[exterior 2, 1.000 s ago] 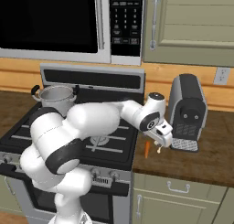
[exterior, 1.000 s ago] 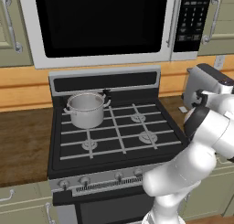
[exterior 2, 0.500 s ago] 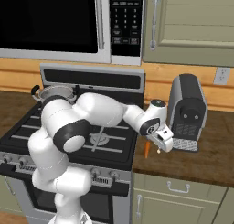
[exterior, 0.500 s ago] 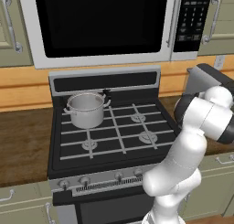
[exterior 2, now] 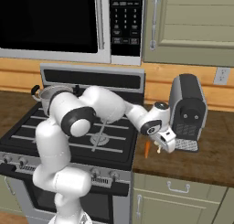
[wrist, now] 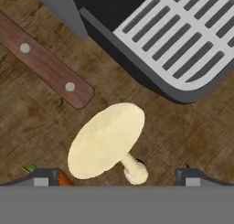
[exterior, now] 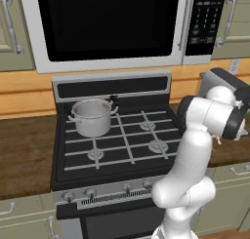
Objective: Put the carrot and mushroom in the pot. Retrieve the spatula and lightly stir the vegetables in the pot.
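Observation:
A pale mushroom (wrist: 107,143) lies on the wooden counter, cap to the upper left and stem toward the lower right. My gripper (wrist: 116,178) hangs open just above it, one fingertip on each side. The carrot (wrist: 64,178) peeks out orange beside the left fingertip, and it also lies on the counter just left of the hand (exterior 2: 147,149). The spatula's brown wooden handle (wrist: 45,63) with two rivets lies beyond the mushroom. The silver pot (exterior: 92,117) stands on the stove's back left burner, half hidden by the arm in the right base view (exterior 2: 51,93).
A coffee machine (exterior 2: 187,111) stands right behind the gripper (exterior 2: 164,143), and its slotted drip tray (wrist: 183,40) is close to the mushroom. The black stove (exterior: 122,140) lies left of the counter. A microwave (exterior: 112,26) hangs above it.
The hand has sunk a little toward the counter beside the coffee machine, and the arm's elbow has swung over. Pot and vegetables have not moved.

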### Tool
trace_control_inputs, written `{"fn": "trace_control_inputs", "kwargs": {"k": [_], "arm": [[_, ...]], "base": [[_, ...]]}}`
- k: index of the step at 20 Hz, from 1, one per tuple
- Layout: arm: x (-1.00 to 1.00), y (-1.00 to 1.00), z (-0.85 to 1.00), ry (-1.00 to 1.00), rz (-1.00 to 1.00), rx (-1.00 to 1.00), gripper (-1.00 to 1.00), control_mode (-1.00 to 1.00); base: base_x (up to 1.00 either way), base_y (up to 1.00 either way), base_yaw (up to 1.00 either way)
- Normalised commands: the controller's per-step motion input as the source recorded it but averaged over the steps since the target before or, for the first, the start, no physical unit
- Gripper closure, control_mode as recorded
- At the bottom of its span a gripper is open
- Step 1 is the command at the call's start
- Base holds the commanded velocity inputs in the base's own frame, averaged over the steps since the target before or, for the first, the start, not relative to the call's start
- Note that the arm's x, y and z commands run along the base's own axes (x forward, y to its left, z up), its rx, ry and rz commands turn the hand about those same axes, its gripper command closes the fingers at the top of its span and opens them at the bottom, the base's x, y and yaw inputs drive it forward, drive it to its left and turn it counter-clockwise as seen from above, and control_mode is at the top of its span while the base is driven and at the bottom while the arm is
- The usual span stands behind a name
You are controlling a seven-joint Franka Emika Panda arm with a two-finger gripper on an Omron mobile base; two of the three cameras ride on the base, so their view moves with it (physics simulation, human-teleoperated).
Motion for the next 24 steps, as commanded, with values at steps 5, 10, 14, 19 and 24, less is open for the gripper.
{"fn": "trace_control_inputs", "kwargs": {"k": [5, 10, 14, 19, 24], "arm": [[0.26, -0.04, -0.05, -0.01, 0.00, 0.00, -1.00, -1.00], [0.21, 0.00, -0.15, 0.00, 0.00, 0.00, -1.00, -1.00], [0.10, 0.00, -0.19, 0.00, 0.00, -0.01, -1.00, -1.00], [-0.08, 0.00, -0.11, 0.00, 0.00, -0.03, 1.00, -1.00], [-0.19, 0.03, 0.11, -0.02, 0.00, -0.01, 1.00, -1.00]], "base": [[0.00, 0.00, 0.00], [0.00, 0.00, 0.00], [0.00, 0.00, 0.00], [0.00, 0.00, 0.00], [0.00, 0.00, 0.00]]}}
